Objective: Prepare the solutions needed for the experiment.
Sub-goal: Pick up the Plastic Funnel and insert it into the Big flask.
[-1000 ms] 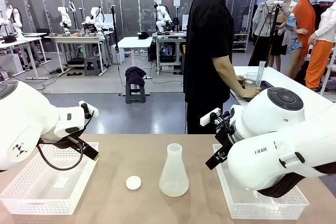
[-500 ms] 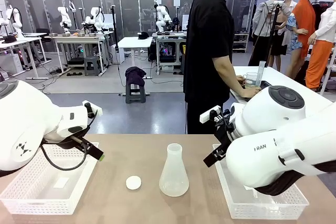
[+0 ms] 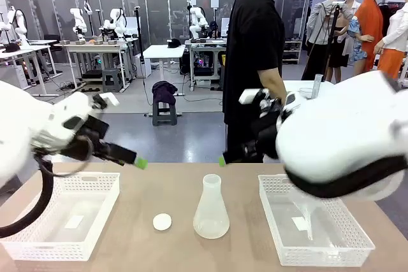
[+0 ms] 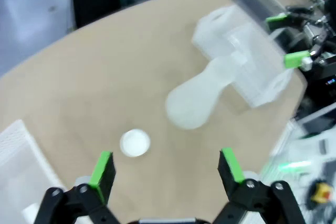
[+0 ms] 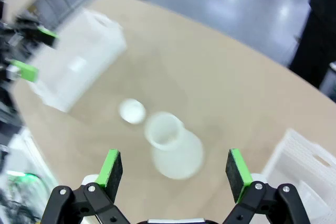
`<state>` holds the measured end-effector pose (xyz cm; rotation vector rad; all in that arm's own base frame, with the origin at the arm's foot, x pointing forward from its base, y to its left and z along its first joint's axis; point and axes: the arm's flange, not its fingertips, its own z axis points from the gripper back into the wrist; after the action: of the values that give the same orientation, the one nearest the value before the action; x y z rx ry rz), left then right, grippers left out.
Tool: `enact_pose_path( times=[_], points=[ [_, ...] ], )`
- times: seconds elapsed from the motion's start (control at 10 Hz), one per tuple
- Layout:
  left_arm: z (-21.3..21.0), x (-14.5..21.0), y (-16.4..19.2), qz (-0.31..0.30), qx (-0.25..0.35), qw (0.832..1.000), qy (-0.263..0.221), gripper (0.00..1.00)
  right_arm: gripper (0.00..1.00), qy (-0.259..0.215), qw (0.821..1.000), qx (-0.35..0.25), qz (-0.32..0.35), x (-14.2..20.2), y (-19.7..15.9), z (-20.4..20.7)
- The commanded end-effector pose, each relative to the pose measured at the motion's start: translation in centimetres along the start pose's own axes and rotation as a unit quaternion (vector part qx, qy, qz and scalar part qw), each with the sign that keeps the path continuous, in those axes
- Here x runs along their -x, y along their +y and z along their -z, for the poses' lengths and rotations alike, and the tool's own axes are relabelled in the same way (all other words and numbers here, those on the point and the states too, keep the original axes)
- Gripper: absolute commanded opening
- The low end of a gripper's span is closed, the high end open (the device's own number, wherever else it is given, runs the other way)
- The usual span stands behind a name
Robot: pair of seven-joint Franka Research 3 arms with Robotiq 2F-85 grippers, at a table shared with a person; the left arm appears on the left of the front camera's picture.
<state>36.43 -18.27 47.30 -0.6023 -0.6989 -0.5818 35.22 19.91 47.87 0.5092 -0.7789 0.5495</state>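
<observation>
Tan matte tabletop [image 3: 159, 183] | frosted cone-shaped flask [image 3: 211, 208] upright (pale liquid [image 3: 211, 229], faint) | round white cap [image 3: 162, 221] beside | lattice plastic basket [image 3: 95, 218] either side | left claw [image 4: 165, 163], right claw [image 5: 176, 167]: both released

Blur smears the flask [image 4: 194, 103] in my left wrist view, so its liquid is unreadable. The left basket [image 3: 95, 176] runs off the front view's edge.

My front camera looks across the surface [image 3: 178, 179] toward the person [image 3: 255, 49]; both my wrist cameras look obliquely down, sharing the flask [image 3: 211, 211] and white disc [image 3: 162, 221].
</observation>
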Motion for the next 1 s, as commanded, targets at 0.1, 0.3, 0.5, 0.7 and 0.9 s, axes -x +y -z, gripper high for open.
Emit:
enact_pose_path(
  times=[0.1,0.3,0.5,0.7,0.9],
  points=[
    [-3.1,0.8,3.0,-0.096,0.159,0.98,-0.07,1.0,1.0,-0.074,0.986,-0.119,0.085,2.5,-3.6,-3.1],
    [-5.1,1.3,4.3,-0.167,0.242,0.951,-0.099,1.0,1.0,-0.102,0.96,-0.21,0.157,2.3,-4.1,-3.6],
    [-7.0,1.9,6.3,-0.228,0.278,0.926,-0.117,1.0,1.0,-0.094,0.935,-0.248,0.236,2.3,-5.5,-3.3],
    [-7.6,2.3,7.5,-0.262,0.289,0.913,-0.117,1.0,1.0,-0.081,0.902,-0.279,0.32,2.4,-7.2,-3.3],
    [-7.2,2.2,7.7,-0.277,0.311,0.904,-0.101,1.0,1.0,-0.065,0.899,-0.264,0.342,2.5,-8.0,-3.0]
  ],
)
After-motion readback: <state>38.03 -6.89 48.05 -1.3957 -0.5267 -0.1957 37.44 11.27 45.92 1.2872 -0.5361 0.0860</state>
